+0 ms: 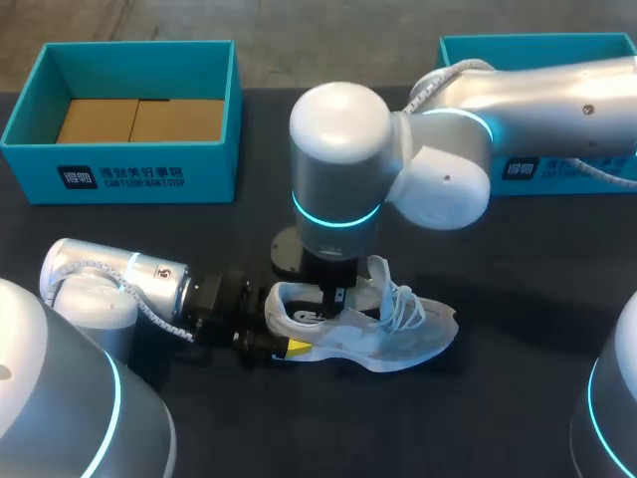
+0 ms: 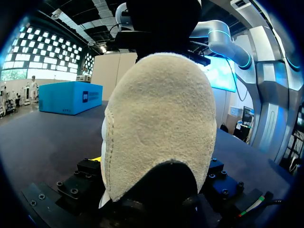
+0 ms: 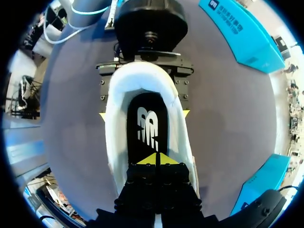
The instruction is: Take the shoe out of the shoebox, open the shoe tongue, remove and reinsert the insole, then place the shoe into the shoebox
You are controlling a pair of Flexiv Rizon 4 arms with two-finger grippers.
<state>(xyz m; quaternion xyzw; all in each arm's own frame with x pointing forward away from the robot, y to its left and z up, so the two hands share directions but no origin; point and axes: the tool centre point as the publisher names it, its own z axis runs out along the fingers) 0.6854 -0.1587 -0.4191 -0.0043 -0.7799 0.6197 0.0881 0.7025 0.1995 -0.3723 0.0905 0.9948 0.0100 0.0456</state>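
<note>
Insole-removal step, by the look of it: shoe [image 1: 368, 324] on table, well clear of shoebox [image 1: 119, 177], left gripper [image 1: 279, 345] clamped on its heel, right gripper [image 3: 156, 160] tips closed together on insole [image 3: 145, 126]; next needs a firm pinch, then lift

We record the shoe [image 2: 159, 128] heel-on, its cream suede back filling the space directly ahead of our left gripper [image 2: 156, 190], with a black patch at the heel's base. The gripper's black blocks flank the heel closely, and one yellow sliver shows beside it. Our right arm [image 2: 225, 40] stands over the shoe. Beyond the shoe, well apart, a teal box [image 2: 69, 97] sits on the dark table [image 2: 42, 142].
</note>
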